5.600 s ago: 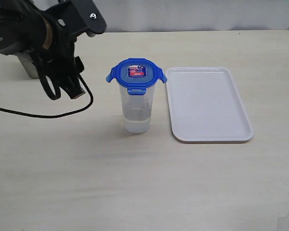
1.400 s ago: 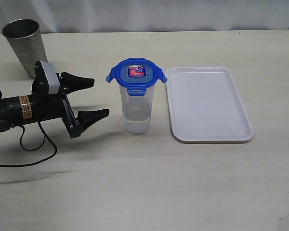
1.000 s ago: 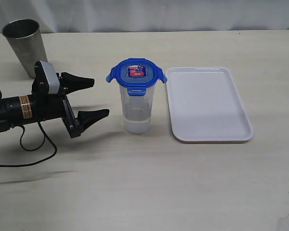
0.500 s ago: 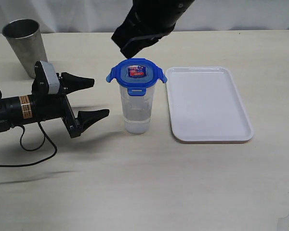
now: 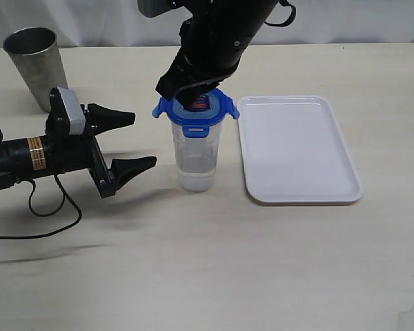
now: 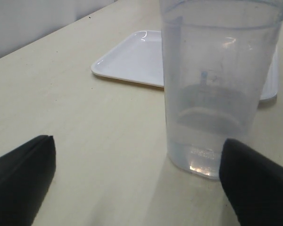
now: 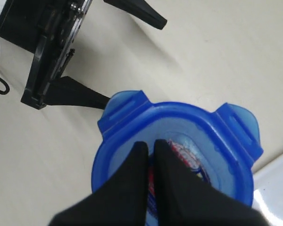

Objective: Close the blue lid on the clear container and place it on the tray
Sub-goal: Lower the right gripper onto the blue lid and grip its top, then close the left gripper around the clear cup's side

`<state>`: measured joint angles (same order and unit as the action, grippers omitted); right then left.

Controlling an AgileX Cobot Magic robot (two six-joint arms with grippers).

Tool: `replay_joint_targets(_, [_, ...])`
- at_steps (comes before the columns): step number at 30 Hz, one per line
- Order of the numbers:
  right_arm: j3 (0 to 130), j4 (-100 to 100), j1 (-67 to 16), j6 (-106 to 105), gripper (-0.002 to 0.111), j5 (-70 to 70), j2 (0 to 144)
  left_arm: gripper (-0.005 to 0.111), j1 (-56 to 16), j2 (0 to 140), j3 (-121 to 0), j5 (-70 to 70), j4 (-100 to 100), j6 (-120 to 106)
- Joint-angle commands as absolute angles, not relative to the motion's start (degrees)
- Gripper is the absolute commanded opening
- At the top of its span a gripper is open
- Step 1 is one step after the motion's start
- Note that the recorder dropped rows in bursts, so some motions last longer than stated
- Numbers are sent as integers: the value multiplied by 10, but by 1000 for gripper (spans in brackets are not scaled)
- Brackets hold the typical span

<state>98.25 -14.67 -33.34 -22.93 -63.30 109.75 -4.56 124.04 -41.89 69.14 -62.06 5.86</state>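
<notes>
The clear container [image 5: 196,155] stands upright on the table just left of the white tray [image 5: 297,148]. The blue lid [image 5: 208,112] sits on its top with the tabs flared outward. My right gripper [image 5: 193,98] comes down from the far side. In the right wrist view it [image 7: 151,143] is shut, fingertips together on the lid [image 7: 212,141] at its red label. My left gripper [image 5: 145,139] hangs low over the table left of the container, open and apart from it. In the left wrist view it [image 6: 137,143] faces the container [image 6: 217,84], with the tray [image 6: 132,56] behind.
A shiny steel cup [image 5: 36,65] stands at the far left of the table. The left arm's black cable [image 5: 34,207] trails over the table near the left edge. The tray holds nothing.
The right arm has swung in from the far side until its shut fingertips sit on the lid. The left arm has dropped and opened wider; the container and tray have not moved in the last second.
</notes>
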Motion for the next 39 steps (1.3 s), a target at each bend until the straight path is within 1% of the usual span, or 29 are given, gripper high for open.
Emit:
replay_joint_targets(1, [985,-140,-335,-226,5,-618,1102,88,-47,1243,-421,700,-620,59])
replay_joint_targets(21, [984,-126,-335,-217,5,-622,1106,88,-54,1243,-421,700,-638,59])
replay_joint_targets(28, [984,-126,-335,-217,5,-622,1106,88,-92,1243,-421,700,-641,59])
replay_joint_targets(39, [984,-126,-335,-216,5,-622,1106,88,-159,1243,-458,700,-602,64])
